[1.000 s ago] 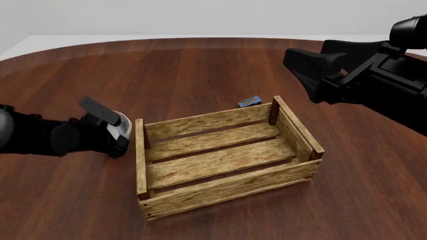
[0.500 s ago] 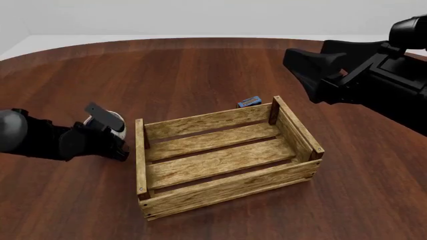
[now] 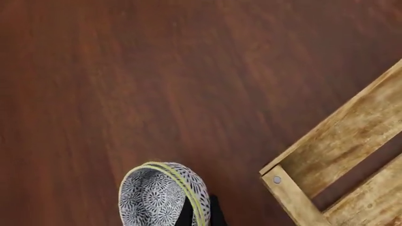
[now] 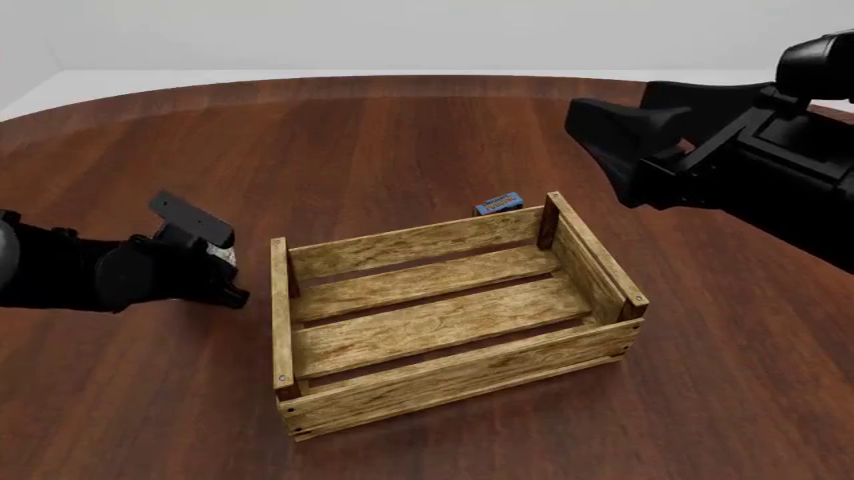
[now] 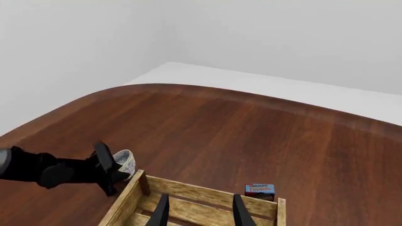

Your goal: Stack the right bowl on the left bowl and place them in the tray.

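- Bowls are stacked: in the left wrist view two pale rims show one inside the other, so the right bowl (image 3: 150, 200) sits nested in the left bowl (image 3: 196, 190).
- The left gripper (image 4: 200, 250) is clamped on the rim of this stack, and the stack is tilted on its side, above the table (image 4: 400, 140).
- The stack is just beside the left short side of the tray (image 4: 441, 310), outside it, near the far left corner post.
- The tray has nothing inside; its slatted bottom is bare.
- The right gripper (image 5: 199, 212) is high above the far right part of the tray, its fingers spread apart and holding nothing.
- A small blue box (image 4: 498, 204) lies on the table just behind the far side of the tray.
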`<state>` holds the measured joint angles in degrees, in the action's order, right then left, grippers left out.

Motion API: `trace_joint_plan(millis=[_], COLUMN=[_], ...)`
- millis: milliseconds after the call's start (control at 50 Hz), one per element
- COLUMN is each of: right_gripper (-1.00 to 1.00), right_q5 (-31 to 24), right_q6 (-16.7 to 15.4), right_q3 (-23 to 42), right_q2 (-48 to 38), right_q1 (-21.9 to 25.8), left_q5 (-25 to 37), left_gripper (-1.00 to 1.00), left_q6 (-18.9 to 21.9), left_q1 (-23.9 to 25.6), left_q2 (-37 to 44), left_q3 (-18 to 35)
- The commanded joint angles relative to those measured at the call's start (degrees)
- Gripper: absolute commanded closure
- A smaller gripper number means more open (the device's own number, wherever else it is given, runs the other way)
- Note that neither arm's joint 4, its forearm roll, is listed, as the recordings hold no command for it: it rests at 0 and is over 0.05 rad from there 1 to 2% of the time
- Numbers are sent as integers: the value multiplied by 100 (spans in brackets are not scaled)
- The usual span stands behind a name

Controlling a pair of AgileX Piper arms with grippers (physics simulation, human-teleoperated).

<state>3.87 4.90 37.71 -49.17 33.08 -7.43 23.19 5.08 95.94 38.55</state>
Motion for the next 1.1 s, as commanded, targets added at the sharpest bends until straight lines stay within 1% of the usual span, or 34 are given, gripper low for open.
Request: trace_joint_plan(millis=[20, 280, 400, 540, 820, 960, 1000, 1100], right_gripper=[-100, -100, -100, -100, -100, -100, -100, -100], right_q5=[0, -11, -10, -29, -19, -14, -9, -6], right_q6=[2, 11, 11, 15, 53, 63, 65, 71], right_q3=[-3, -4, -5, -1, 15, 32, 36, 43], right_q2=[12, 51, 60, 93, 71, 50, 38, 30], right_q1=[-7, -23, -36, -80, -148, -220, -231, -272], left_q5=[489, 1043, 1378, 1550, 1757, 1803, 1808, 1790], left_gripper=[100, 100, 100, 100, 100, 100, 100, 100], left_q6=[-54, -161, -175, -34, 178, 193, 227, 311], left_q1=[-46, 130, 379, 657, 1226, 1569, 1740, 1891], left_q2=[-774, -1480, -1870, -2121, -2260, -2173, -2178, -2096], left_q3=[88, 342, 553, 667, 924, 1065, 1095, 1156])
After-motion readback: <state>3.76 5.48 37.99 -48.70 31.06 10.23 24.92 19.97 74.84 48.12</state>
